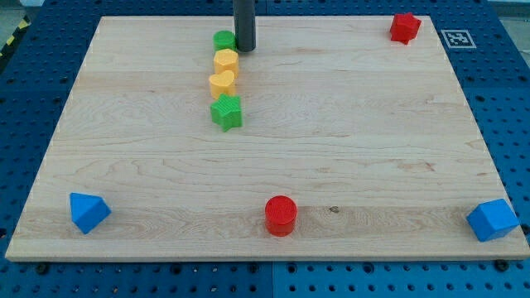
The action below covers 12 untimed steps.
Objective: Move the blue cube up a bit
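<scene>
So my tip (245,48) is parked just right of the green cylinder (224,39) at the counter's (348,149) top, no fingers to open or close, way off from the blue cube (493,219) at bottom right, probably untouched.

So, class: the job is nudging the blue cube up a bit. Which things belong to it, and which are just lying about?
Job: blue cube; my tip, far off beside the green cylinder.

Lying about: blue triangular block; red cylinder; red star; green star; yellow hexagon; yellow heart.

My tip (245,49) ends a plain, straight, dark grey cylindrical rod
</scene>
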Tool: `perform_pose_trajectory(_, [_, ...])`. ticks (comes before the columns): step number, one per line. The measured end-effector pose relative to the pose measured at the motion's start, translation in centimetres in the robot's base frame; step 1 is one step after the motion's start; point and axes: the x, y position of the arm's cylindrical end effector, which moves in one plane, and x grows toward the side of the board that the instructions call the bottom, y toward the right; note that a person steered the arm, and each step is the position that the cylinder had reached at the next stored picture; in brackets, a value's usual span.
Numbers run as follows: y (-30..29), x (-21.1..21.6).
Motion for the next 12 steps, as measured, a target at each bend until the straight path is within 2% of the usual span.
perform_pose_trajectory(1, [0.6, 0.0])
perform_pose_trajectory(2, [4.6, 0.2])
perform_pose_trajectory(3, [6.1, 2.3])
perform_pose_trajectory(7, [6.1, 2.3])
perform_pose_trajectory(8, [9.3, 3.0])
perform_pose_trajectory(9, [15.6, 4.7])
perform_pose_trajectory(11, [26.8, 10.6])
perform_pose_trajectory(12, [30.3, 15.1])
